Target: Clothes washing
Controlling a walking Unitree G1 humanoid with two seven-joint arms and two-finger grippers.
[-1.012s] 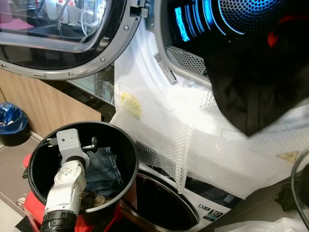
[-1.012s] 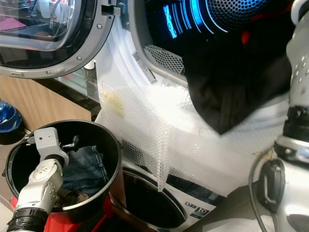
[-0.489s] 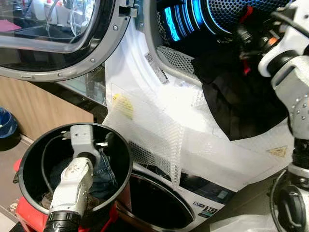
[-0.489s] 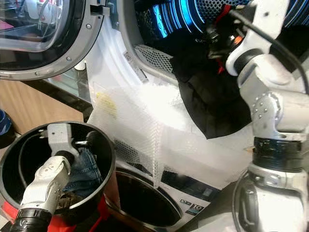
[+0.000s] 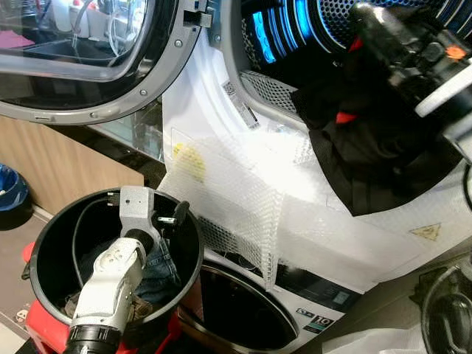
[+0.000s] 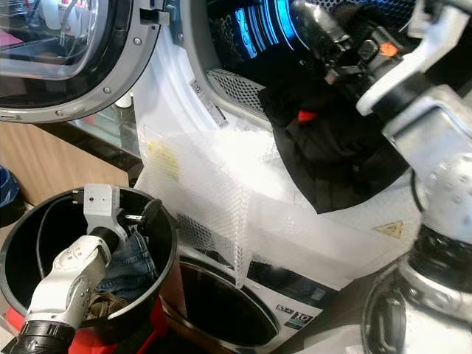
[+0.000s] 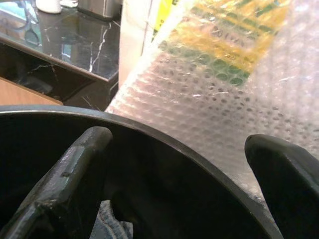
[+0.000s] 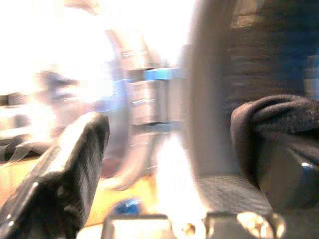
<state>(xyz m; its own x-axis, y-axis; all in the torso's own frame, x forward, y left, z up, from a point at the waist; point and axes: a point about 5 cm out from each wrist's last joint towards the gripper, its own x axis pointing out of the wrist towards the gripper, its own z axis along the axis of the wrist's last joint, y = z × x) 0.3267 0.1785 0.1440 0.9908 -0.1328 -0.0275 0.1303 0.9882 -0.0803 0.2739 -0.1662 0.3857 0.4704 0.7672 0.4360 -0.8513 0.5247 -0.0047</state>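
A black garment (image 5: 369, 147) with a bit of red hangs out of the blue-lit washer drum (image 5: 324, 22) over its lower lip. My right gripper (image 6: 324, 33) is at the drum mouth just above that garment. Its fingers are apart, and in the right wrist view black cloth (image 8: 269, 119) lies over one finger. My left gripper (image 5: 168, 215) is open at the right rim of a black bucket (image 5: 44, 243). Both fingers are inside the rim. Blue jeans (image 5: 161, 264) lie in the bucket below it.
The round washer door (image 5: 88, 66) stands open at upper left. Bubble wrap (image 5: 236, 192) covers the machine front, with a second dark door (image 5: 243, 310) below. The bucket sits on a red stand (image 5: 33, 317). A blue bin (image 5: 11, 192) stands by the wooden cabinet.
My right arm has come down and its gripper now reaches left across the drum mouth above the black garment. The left gripper has shifted to the bucket's right rim.
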